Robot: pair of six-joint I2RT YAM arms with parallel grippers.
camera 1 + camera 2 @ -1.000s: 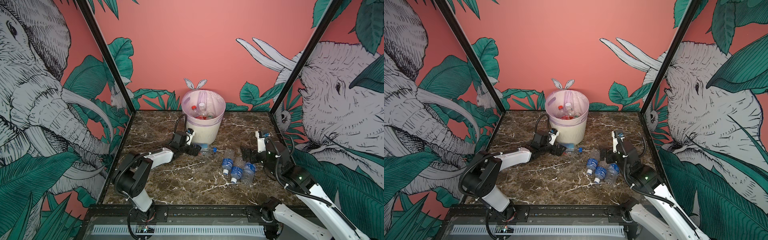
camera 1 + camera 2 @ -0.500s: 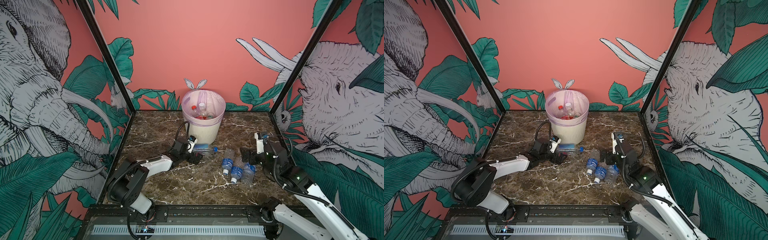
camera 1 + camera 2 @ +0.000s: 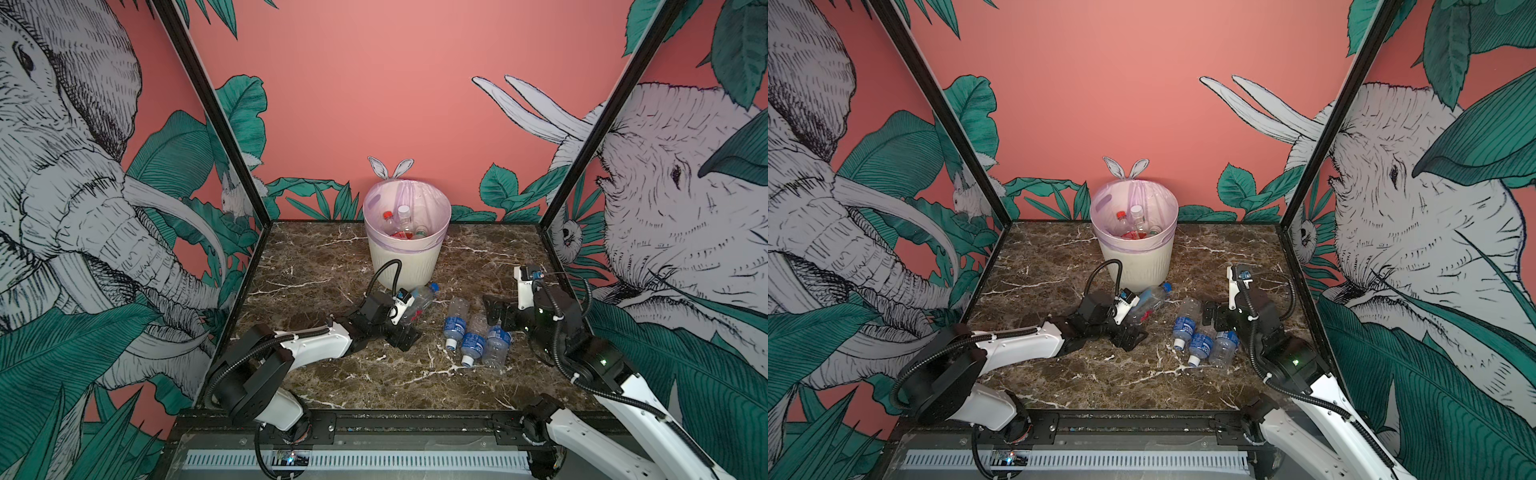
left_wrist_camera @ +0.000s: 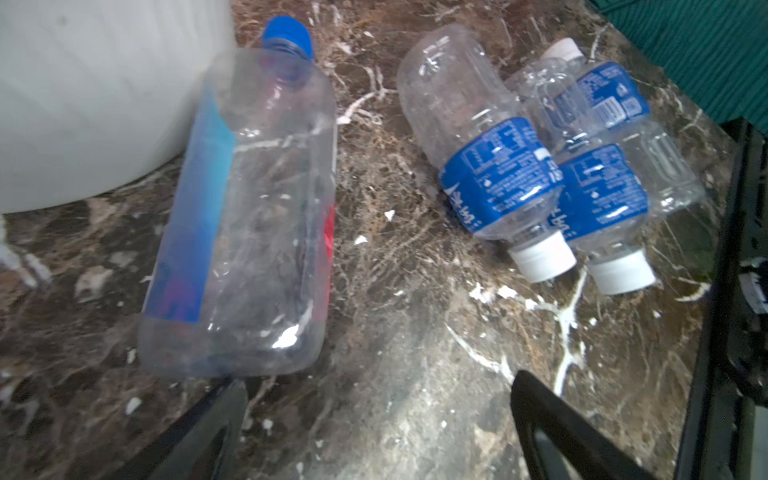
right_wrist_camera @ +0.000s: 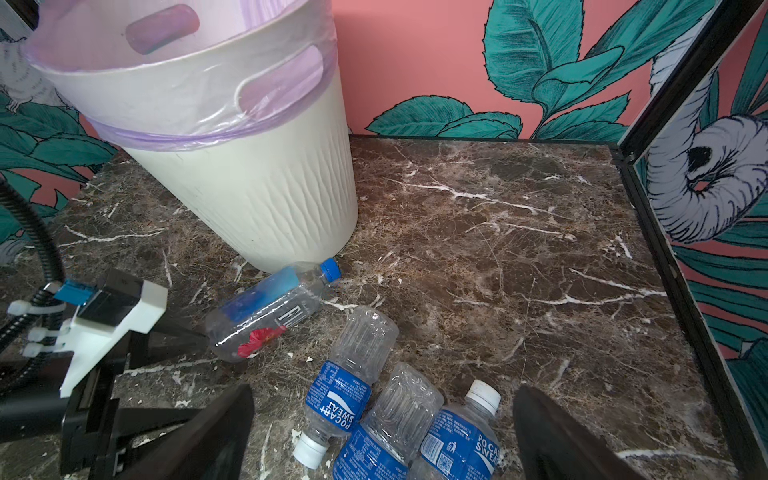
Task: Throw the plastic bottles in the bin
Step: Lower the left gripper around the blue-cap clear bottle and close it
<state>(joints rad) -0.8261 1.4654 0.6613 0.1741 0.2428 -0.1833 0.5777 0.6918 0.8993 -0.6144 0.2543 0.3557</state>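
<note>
Left wrist view, as we log it: left gripper (image 4: 378, 384) splayed and empty, blue-capped bottle (image 4: 249, 216) lying just ahead of one fingertip and beside the bin (image 4: 91, 95), three blue-labelled bottles (image 4: 498, 183) clustered further ahead; right gripper (image 5: 384, 392) likewise released, that cluster just before it.

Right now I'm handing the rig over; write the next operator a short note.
Left gripper: open, empty, low by the base of the blue-cap bottle, not around it.
Right gripper: open, empty, close to the three blue-label bottles.
Bin: upright at the back of the table; the blue-cap bottle lies beside its foot.
Done: several bottles are in the bin.
Left to do: four bottles lying on the table.
</note>
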